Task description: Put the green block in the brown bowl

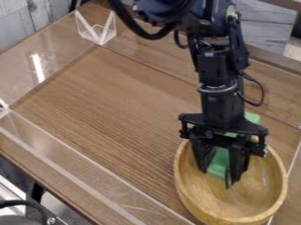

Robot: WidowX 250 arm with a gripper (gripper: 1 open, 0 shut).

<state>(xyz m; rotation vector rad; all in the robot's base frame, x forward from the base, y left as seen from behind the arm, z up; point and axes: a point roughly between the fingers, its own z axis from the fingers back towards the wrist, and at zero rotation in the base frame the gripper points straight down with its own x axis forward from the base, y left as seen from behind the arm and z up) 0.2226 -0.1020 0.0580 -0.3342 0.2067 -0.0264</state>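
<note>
- You see a wooden tabletop (106,97) with grain running diagonally across the view.
- You see clear plastic walls (47,61) bordering the tabletop on the left and near sides.
- You see a small clear triangular stand (94,29) at the far left corner.

One robot arm (214,61) over the table, and one gripper (228,167) at its tip. One green block (221,160) between the jaws. There's a second bit of green (253,118) just behind the arm, too hidden to say what it is. One brown bowl (194,195), wide and wooden, at the near right. One wooden table (106,105) under it all. One clear wall (53,145) runs along the near-left edge, and one small clear stand (94,31) sits at the far left corner.
</note>
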